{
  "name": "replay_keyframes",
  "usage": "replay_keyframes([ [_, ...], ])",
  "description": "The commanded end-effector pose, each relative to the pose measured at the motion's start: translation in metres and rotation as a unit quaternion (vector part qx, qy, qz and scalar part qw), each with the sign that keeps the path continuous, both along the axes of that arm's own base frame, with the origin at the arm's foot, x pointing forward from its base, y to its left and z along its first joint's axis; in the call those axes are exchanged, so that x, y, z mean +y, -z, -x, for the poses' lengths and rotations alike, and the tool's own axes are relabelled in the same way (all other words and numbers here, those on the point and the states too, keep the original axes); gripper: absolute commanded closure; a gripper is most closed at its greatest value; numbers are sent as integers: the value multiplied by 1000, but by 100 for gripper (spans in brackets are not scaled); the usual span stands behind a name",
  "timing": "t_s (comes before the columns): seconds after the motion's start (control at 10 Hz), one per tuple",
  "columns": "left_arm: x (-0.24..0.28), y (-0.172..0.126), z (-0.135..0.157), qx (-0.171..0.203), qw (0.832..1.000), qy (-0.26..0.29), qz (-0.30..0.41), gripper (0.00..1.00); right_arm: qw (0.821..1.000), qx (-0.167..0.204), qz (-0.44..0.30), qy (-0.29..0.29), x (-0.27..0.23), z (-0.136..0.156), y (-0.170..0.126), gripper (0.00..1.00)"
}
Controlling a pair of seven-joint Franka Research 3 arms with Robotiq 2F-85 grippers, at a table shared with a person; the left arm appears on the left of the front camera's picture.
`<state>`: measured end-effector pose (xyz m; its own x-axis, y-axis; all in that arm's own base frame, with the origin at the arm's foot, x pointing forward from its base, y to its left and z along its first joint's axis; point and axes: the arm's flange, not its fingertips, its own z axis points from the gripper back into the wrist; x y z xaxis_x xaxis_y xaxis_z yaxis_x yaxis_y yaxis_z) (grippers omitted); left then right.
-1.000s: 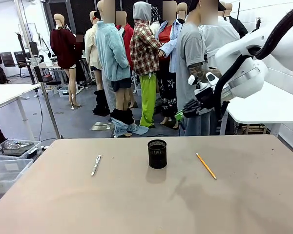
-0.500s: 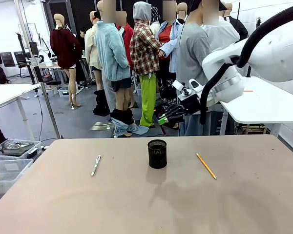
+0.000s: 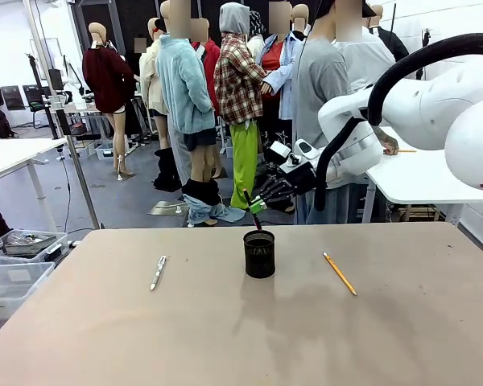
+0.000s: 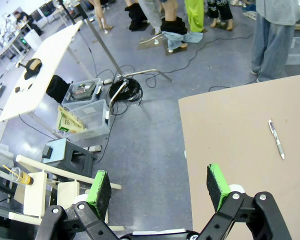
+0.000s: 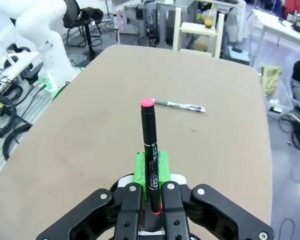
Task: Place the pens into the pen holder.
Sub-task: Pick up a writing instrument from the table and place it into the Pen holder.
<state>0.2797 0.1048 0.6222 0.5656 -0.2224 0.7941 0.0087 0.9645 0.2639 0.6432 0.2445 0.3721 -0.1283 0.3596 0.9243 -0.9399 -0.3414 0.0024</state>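
Observation:
The black mesh pen holder (image 3: 259, 253) stands upright mid-table. Just above its rim hangs my right gripper (image 3: 256, 204), shut on a dark pen (image 3: 250, 206) that points steeply down at the cup. In the right wrist view the same gripper (image 5: 150, 172) clamps this dark pen (image 5: 150, 150), whose pink-red end faces the camera. The silvery-white pen (image 3: 158, 272) (image 5: 180, 105) (image 4: 276, 139) lies flat left of the holder. The orange-yellow pencil (image 3: 339, 273) lies flat to its right. My left gripper (image 4: 158, 186) is open off the table's left edge, above the floor.
A person (image 3: 322, 96) stands behind the table's far edge. Clear plastic bins (image 3: 16, 257) (image 4: 85, 107) sit on the floor left of the table. A white table (image 3: 443, 173) stands at the back right. My left arm's white base (image 5: 35, 30) shows beside the tabletop.
My right arm has swung left and down with the dark pen, from a little to the right to just above the holder. The pens on the table have not moved.

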Motion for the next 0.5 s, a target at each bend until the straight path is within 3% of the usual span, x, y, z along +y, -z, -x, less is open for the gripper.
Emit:
replay_keyframes([
  [0.0,1,0,-1,-4,1000,-1,1,0,1000,21,13,-2,-1,-12,4,100],
  [0.2,1,0,-1,-4,1000,-1,1,0,998,49,25,-11,1,-14,20,100],
  [0.4,1,0,-1,-4,1000,-1,1,0,998,44,45,16,2,-17,28,95],
])
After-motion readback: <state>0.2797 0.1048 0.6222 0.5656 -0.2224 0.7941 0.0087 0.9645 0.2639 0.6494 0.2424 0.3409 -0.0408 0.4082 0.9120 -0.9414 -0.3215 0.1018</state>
